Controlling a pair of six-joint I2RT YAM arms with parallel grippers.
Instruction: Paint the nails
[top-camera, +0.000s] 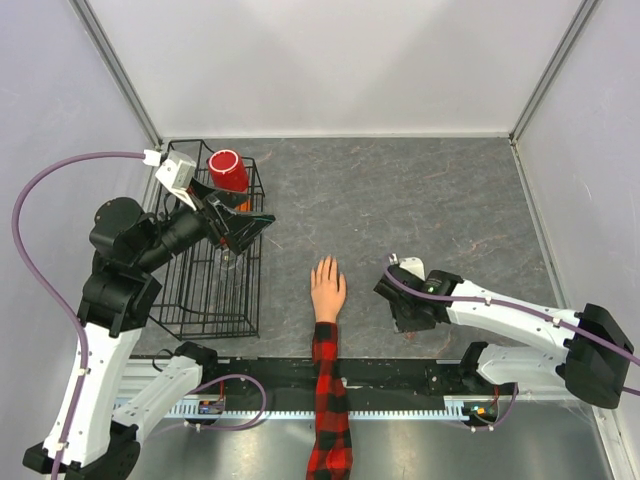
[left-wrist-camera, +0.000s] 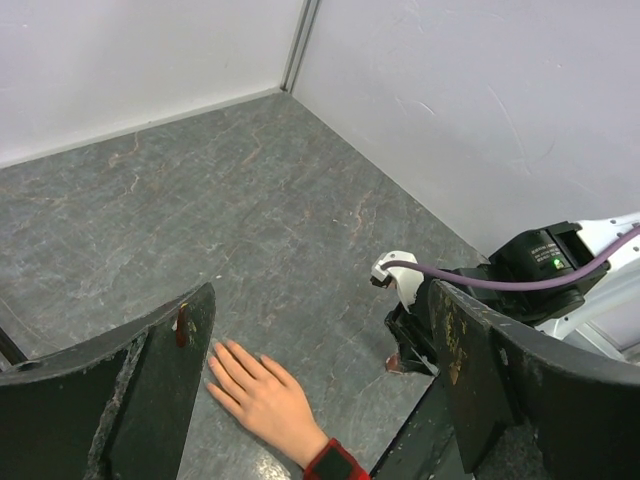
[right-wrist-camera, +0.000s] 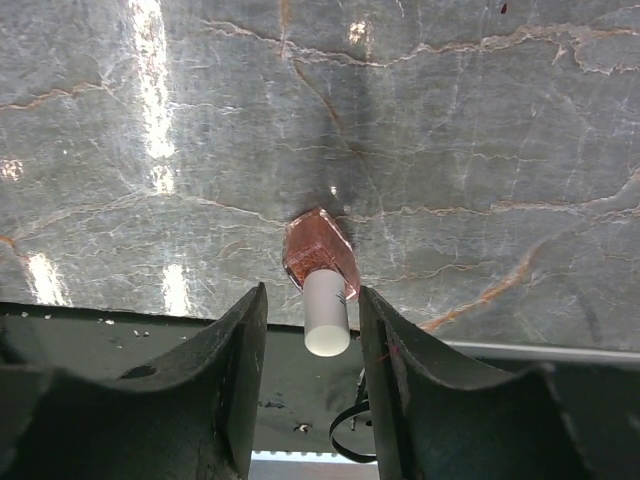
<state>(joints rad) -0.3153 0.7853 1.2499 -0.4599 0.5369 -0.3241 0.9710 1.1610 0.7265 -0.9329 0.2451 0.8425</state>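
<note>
A peach mannequin hand (top-camera: 327, 290) with a red-and-black plaid sleeve (top-camera: 329, 400) lies palm down at the table's middle front. Its nails (left-wrist-camera: 212, 360) show only as tiny fingertips in the left wrist view. A small nail polish bottle (right-wrist-camera: 320, 255) with pinkish liquid and a white cap (right-wrist-camera: 326, 315) stands right of the hand, also seen as the bottle (left-wrist-camera: 395, 360). My right gripper (right-wrist-camera: 312, 300) is low over it, open, its jaws on either side of the cap with a gap on each. My left gripper (top-camera: 240, 230) hangs wide open and empty, up left of the hand.
A black wire basket (top-camera: 215, 300) stands at the left with a red cup (top-camera: 228, 170) at its far end, under the left arm. A black rail (top-camera: 400, 375) runs along the near edge. White walls close in the table.
</note>
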